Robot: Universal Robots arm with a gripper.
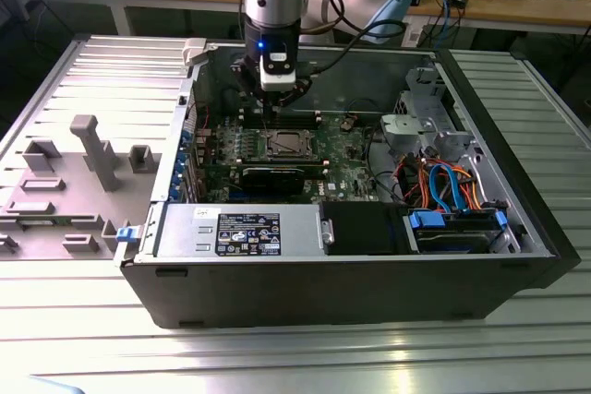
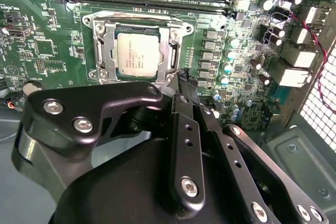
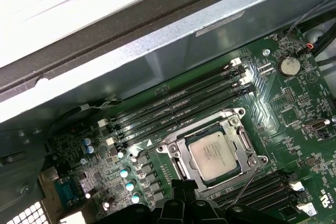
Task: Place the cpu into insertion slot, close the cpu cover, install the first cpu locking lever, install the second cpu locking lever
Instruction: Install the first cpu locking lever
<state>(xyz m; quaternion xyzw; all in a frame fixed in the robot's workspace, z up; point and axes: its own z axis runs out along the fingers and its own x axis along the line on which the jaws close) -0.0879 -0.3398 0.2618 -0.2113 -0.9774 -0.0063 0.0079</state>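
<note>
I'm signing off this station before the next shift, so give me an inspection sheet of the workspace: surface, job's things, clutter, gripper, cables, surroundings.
Surface: ribbed metal table carrying the open computer case.
Job's things: cpu sits in the insertion slot; cpu cover lies flat around it.
Clutter: grey fixture plate with upright posts, at the exterior view's left.
Gripper: gripper low over the motherboard, beside the slot's edge.
Cables: orange and blue bundle inside the case, at the exterior view's right.
Surroundings: wooden bench behind, with loose items.
</note>
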